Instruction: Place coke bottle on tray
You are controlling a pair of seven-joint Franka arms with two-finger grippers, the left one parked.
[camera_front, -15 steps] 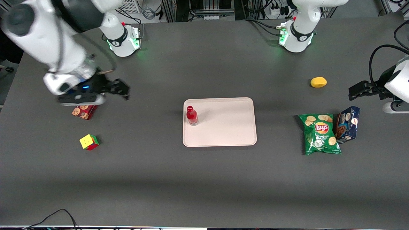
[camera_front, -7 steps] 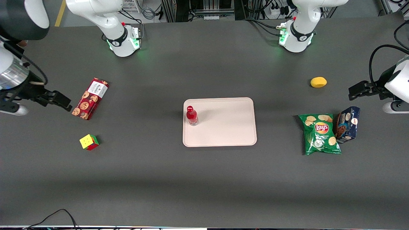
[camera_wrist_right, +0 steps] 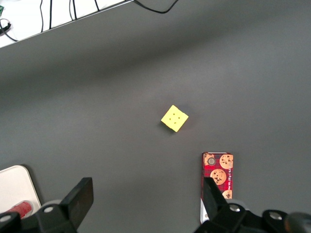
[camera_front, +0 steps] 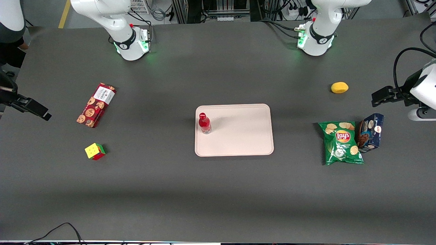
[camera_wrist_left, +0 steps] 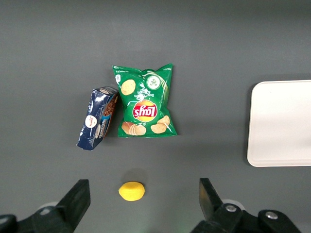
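The coke bottle [camera_front: 204, 123], small and red with a red cap, stands upright on the pale pinkish tray [camera_front: 238, 136], close to the tray's rim toward the working arm's end. A sliver of the bottle [camera_wrist_right: 19, 209] and a tray corner [camera_wrist_right: 14, 187] show in the right wrist view. The tray's edge also shows in the left wrist view [camera_wrist_left: 282, 121]. My right gripper [camera_front: 39, 112] is open and empty, high above the table at the working arm's end, well apart from the bottle. Its jaws stand wide apart in the right wrist view [camera_wrist_right: 146, 196].
A red cookie box [camera_front: 96, 104] [camera_wrist_right: 217, 177] and a colour cube [camera_front: 95, 151] [camera_wrist_right: 175, 118] lie between the gripper and the tray. A green chips bag [camera_front: 341, 143], a blue cookie box [camera_front: 370, 132] and a yellow lemon [camera_front: 339, 87] lie toward the parked arm's end.
My right arm has swung away from the tray toward the working arm's end of the table, uncovering the red cookie box. The bottle and tray have not moved.
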